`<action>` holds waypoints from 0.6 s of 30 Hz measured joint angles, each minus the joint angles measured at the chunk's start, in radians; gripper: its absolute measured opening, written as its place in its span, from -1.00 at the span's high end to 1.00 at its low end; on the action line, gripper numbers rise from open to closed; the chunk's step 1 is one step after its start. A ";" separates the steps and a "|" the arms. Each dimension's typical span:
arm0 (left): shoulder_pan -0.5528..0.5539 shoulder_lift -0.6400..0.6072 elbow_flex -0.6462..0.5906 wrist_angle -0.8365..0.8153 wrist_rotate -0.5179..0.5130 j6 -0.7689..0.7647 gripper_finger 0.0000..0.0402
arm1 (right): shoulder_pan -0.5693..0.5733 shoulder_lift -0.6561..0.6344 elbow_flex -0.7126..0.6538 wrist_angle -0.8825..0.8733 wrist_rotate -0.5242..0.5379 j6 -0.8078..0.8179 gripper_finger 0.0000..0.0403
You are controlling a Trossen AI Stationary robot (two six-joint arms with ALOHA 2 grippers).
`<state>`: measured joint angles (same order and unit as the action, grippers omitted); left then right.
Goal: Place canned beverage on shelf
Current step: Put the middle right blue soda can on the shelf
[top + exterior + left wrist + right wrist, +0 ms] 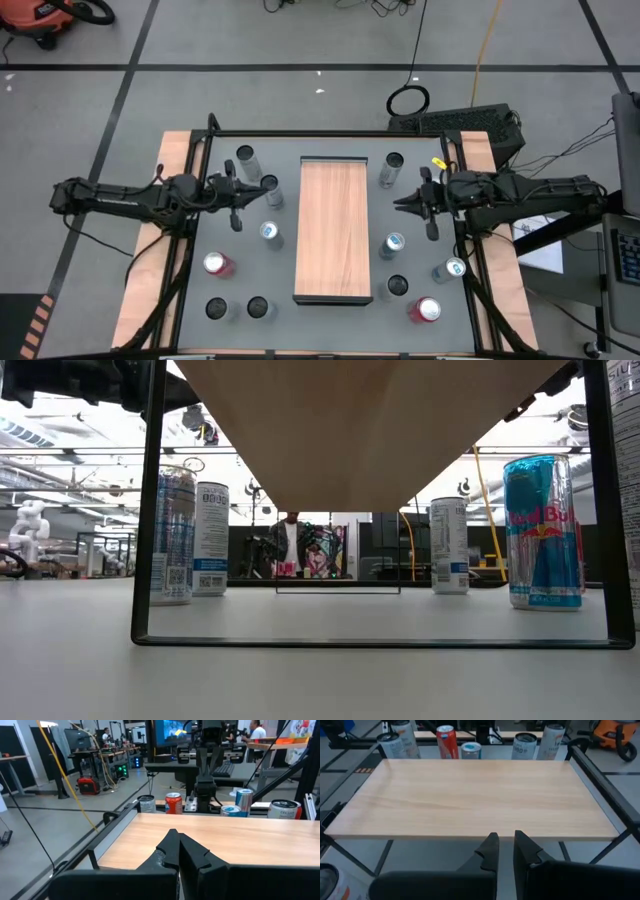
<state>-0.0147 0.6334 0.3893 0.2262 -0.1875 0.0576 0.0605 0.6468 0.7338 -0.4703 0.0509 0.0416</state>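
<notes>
The shelf (335, 230) is a long light-brown wood-grain board on a dark frame, standing in the middle of the table. Several cans stand upright on the tabletop on both sides of it, such as a silver one (270, 190), a blue-topped one (393, 243) and a red one (426, 310). My left gripper (256, 191) hovers left of the shelf, shut and empty, close to the silver can. My right gripper (402, 203) hovers right of the shelf, its fingers (491, 847) a narrow gap apart and empty. The left points level at the shelf's long side, the right slants down toward it.
More cans stand on the left (217, 264) and near the front (258, 307), others at the far end (392, 165). In the low view a Red Bull can (543, 530) and white cans (210, 525) show under the shelf's board (370, 420). People show in the room beyond.
</notes>
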 joint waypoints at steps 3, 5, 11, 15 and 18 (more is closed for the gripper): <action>0.000 0.005 0.000 0.001 0.000 0.000 1.00 | 0.000 0.000 0.000 -0.038 -0.001 0.035 1.00; 0.000 0.009 0.000 0.000 0.000 0.004 1.00 | 0.000 0.002 0.000 -0.082 -0.002 0.059 1.00; 0.000 0.021 0.000 -0.001 0.000 0.009 1.00 | 0.000 0.034 0.000 -0.190 -0.007 0.089 1.00; 0.000 0.035 0.000 0.019 -0.028 0.015 1.00 | 0.000 0.060 0.000 -0.195 -0.107 0.062 1.00; 0.000 0.050 -0.001 0.038 -0.039 0.026 1.00 | 0.000 0.079 0.000 -0.219 -0.192 0.067 1.00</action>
<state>-0.0143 0.6835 0.3886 0.2645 -0.2260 0.0837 0.0608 0.7257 0.7338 -0.6897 -0.1415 0.1090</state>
